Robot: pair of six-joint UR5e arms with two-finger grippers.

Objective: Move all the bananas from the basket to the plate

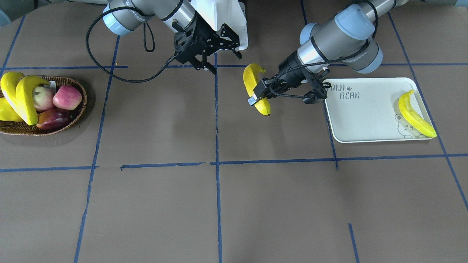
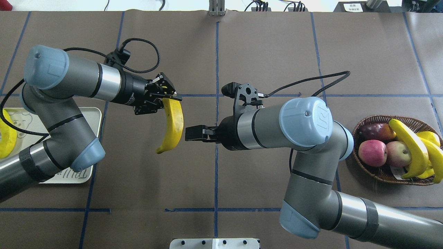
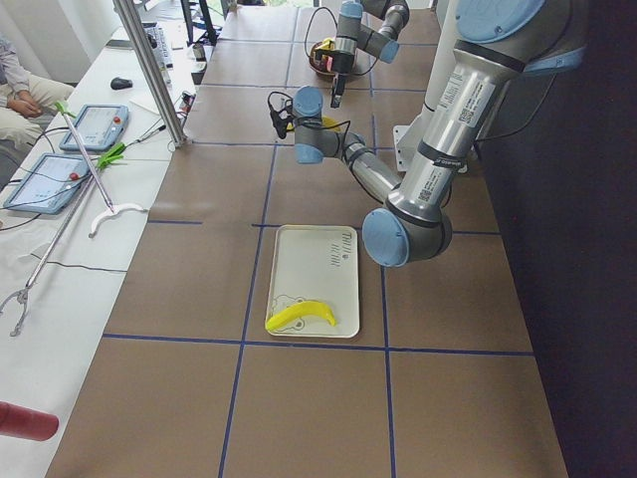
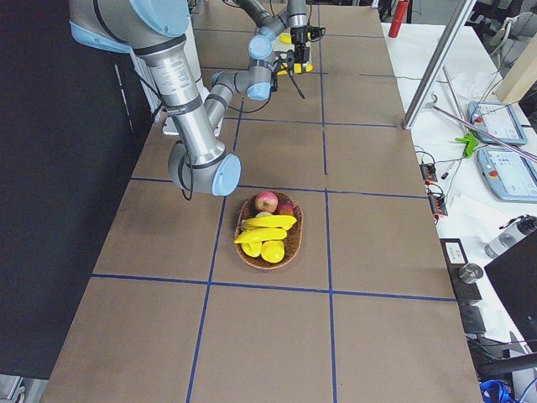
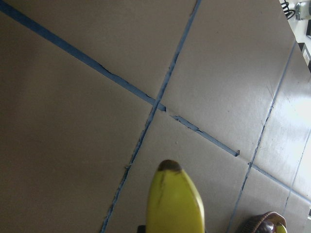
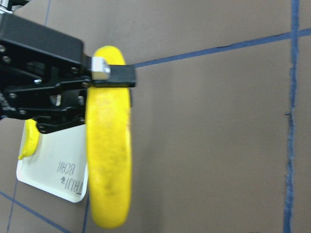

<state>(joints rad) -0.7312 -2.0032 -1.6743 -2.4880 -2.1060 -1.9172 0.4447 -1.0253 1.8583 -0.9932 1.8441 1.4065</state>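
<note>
- While our left gripper (image 1: pixel 256 98) is clamped near one end of a banana (image 1: pixel 251 78) in mid-air short of the plate (image 1: pixel 365 113), we risk it pivoting loose.
- Our right gripper (image 1: pixel 221 54), jaws apart and empty, hangs close: a bump could dislodge it.

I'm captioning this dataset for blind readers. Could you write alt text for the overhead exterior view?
The left gripper holds a banana above the table's middle, the empty right gripper close beside it. A wicker basket of bananas and apples sits at far right; at far left, the plate, partly hidden by the left arm, carries a lone banana.
</note>
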